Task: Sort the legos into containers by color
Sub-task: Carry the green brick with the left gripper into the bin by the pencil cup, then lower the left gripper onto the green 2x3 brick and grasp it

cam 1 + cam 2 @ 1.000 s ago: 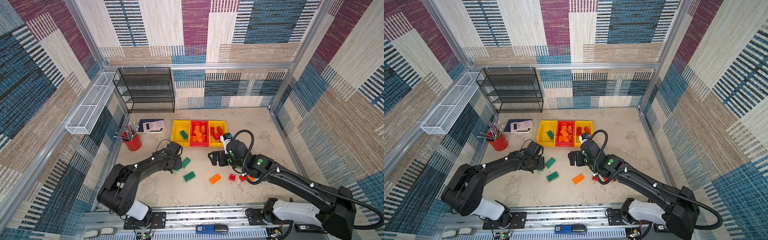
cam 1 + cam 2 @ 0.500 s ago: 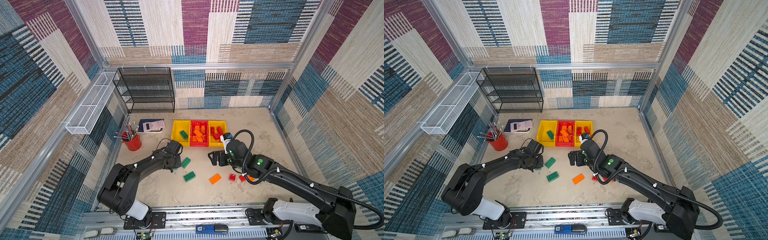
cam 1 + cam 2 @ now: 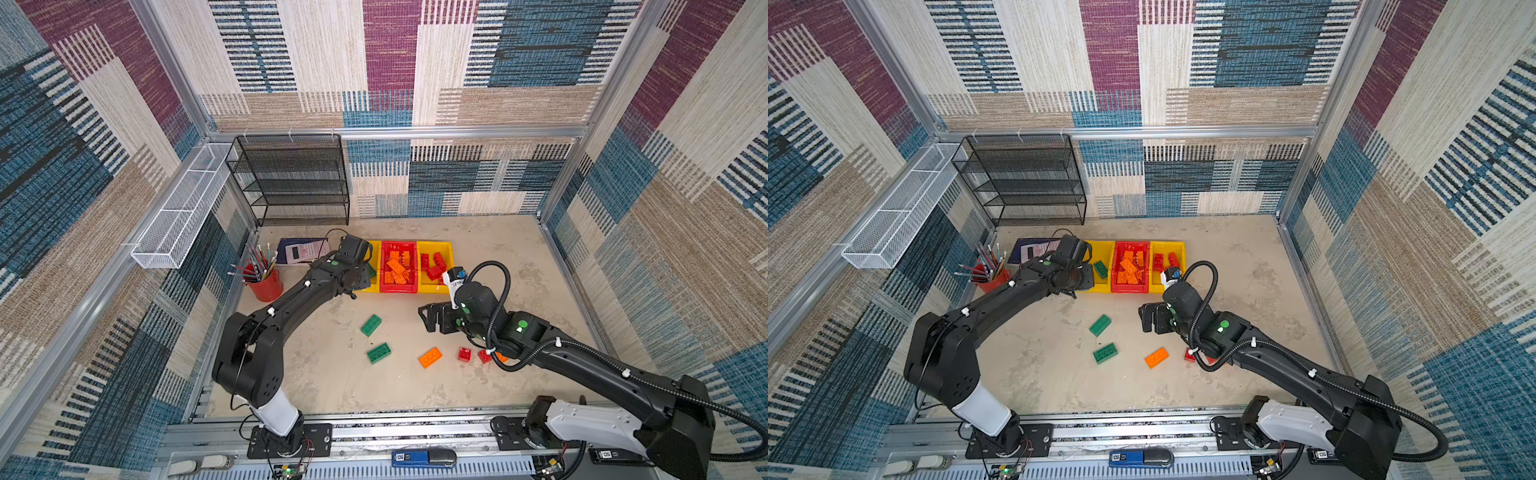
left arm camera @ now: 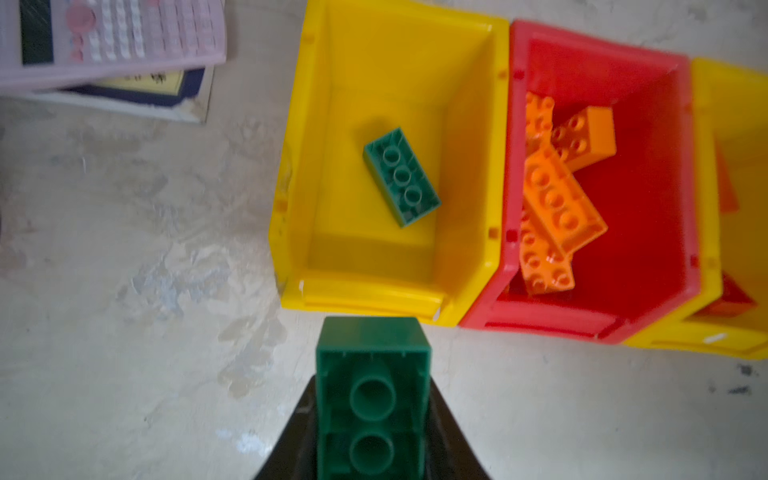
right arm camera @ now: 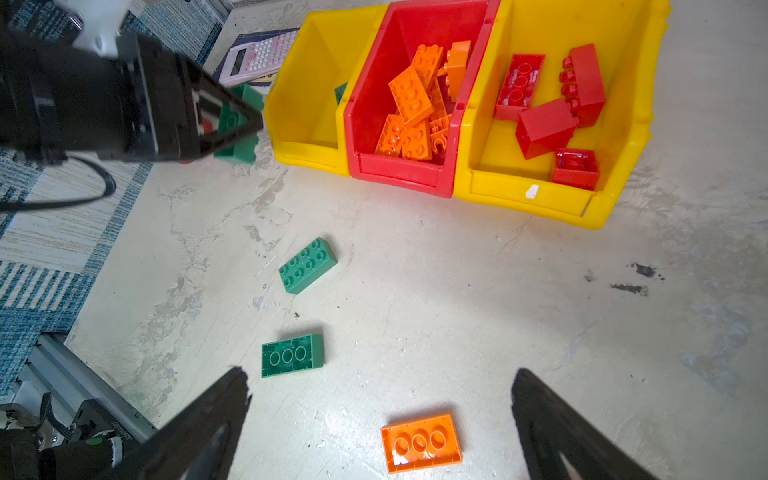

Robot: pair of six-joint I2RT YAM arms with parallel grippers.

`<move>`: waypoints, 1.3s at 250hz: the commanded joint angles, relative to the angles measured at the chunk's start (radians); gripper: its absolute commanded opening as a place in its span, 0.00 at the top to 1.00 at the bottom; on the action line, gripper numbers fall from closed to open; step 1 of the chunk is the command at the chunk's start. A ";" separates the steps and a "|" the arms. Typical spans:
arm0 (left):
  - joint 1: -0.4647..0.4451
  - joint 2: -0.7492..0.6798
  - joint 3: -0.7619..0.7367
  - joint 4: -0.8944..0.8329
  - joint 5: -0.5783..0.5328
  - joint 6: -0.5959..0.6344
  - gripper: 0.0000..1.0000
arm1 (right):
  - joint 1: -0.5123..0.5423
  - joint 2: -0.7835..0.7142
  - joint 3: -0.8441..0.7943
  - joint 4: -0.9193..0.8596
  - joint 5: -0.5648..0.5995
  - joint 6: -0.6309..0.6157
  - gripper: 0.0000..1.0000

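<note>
Mottled beige tabletop (image 3: 415, 390) with bins, loose bricks and desk items.

3 bins stood in a touching row toward the back: the left yellow bin (image 5: 307, 156), the red bin (image 5: 399, 172) and the right yellow bin (image 5: 519, 195). In front of them, apart from the row, lay 2 green pieces, a studded green brick (image 3: 371, 325) studs up and an upturned green brick (image 3: 378, 353) hollow side up. Further right were 1 orange brick (image 3: 430, 357), hollow side up, then a small red brick (image 3: 464, 354) and a second red brick (image 3: 484, 356) close together. A red pencil cup (image 3: 266, 286) stood at the left edge, a dark notebook (image 3: 284, 246) lay behind it, and a black mesh rack (image 3: 291, 183) stood in the back left corner.
</note>
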 commanded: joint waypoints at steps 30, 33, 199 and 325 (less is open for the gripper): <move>0.031 0.233 0.284 -0.088 -0.006 0.088 0.75 | 0.000 0.003 0.009 0.026 0.044 -0.026 0.00; 0.033 0.247 0.298 -0.093 -0.009 0.090 0.75 | 0.001 0.003 0.009 0.026 0.045 -0.026 0.00; 0.047 0.119 0.142 0.002 0.163 0.135 0.33 | 0.000 0.077 0.090 0.065 0.013 -0.050 0.00; -0.147 -0.252 -0.485 0.240 0.165 0.226 0.30 | 0.005 0.028 0.074 0.032 -0.054 -0.011 0.00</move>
